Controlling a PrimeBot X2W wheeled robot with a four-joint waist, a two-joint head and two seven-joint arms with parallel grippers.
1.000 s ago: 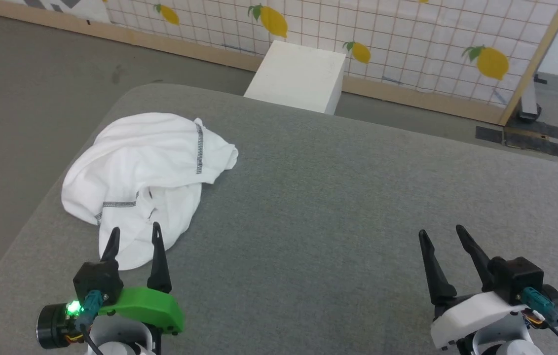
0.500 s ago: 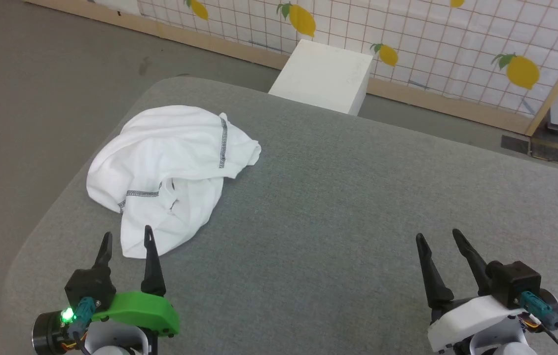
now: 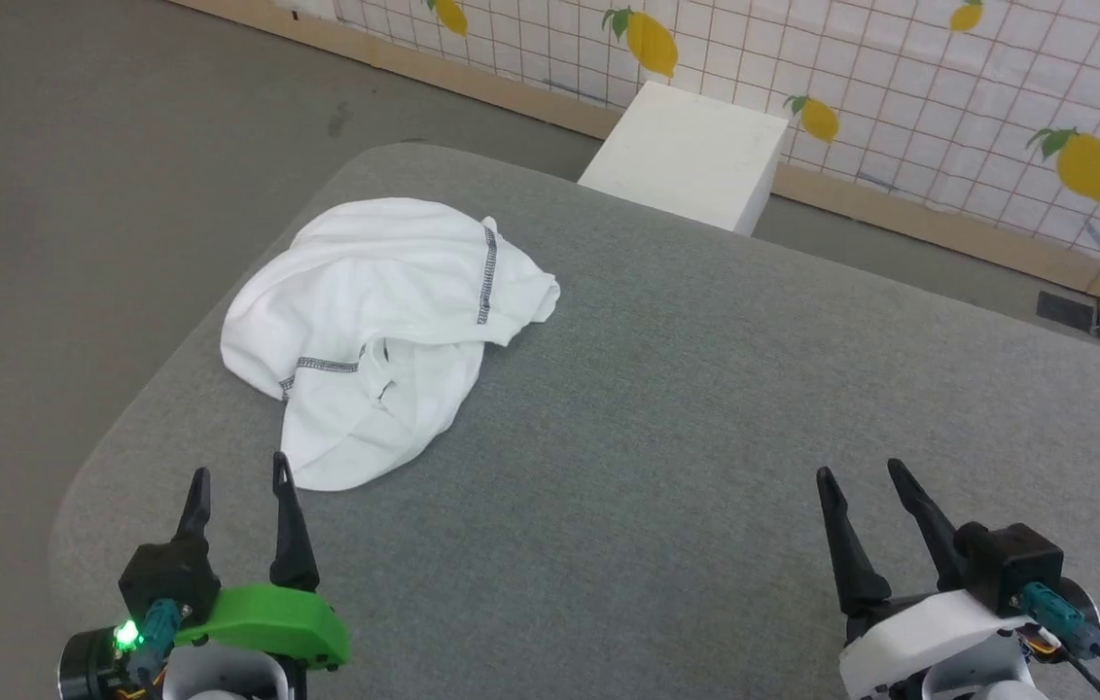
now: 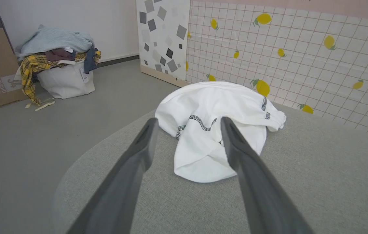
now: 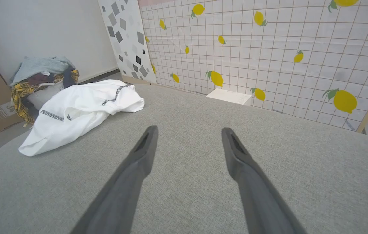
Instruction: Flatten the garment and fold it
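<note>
**Shirt heaped at ten o'clock, both my grippers hanging open and empty**

The grey fabric-covered table (image 3: 705,408) is spreading across most of my head view, its rounded corner curving away at nine o'clock. Beyond its far edge the lemon-print panel (image 3: 948,68) is running from twelve round to two o'clock, standing on the grey floor (image 3: 73,194).

Now the garment (image 3: 384,321): it is lying at ten o'clock on the table, white and crumpled into a loose heap, not yet flattened. One dark stitched seam is running up the heap's right side and another is crossing its lower left. A lobe of cloth is trailing down toward seven o'clock, toward me. In my left wrist view the garment (image 4: 203,97) is sitting dead ahead at twelve o'clock. In my right wrist view the garment (image 5: 79,107) is lying off at ten o'clock, near the table's edge.

The white box (image 3: 686,156) is standing on the floor at twelve o'clock, just past the table's far edge, at the foot of the panel. A white bag (image 4: 63,78) heaped with clothes is sitting on the floor at ten o'clock in my left wrist view, well apart from the table.

My left gripper (image 3: 239,467), the green-shelled one, is hovering at seven o'clock. Its jaws are spread wide and gripping nothing, and its fingertips are near the garment's trailing lobe but apart from it. My right gripper (image 3: 858,469) is hanging at five o'clock over bare table. Its jaws are likewise parted and empty, and it is well apart from the garment.
</note>
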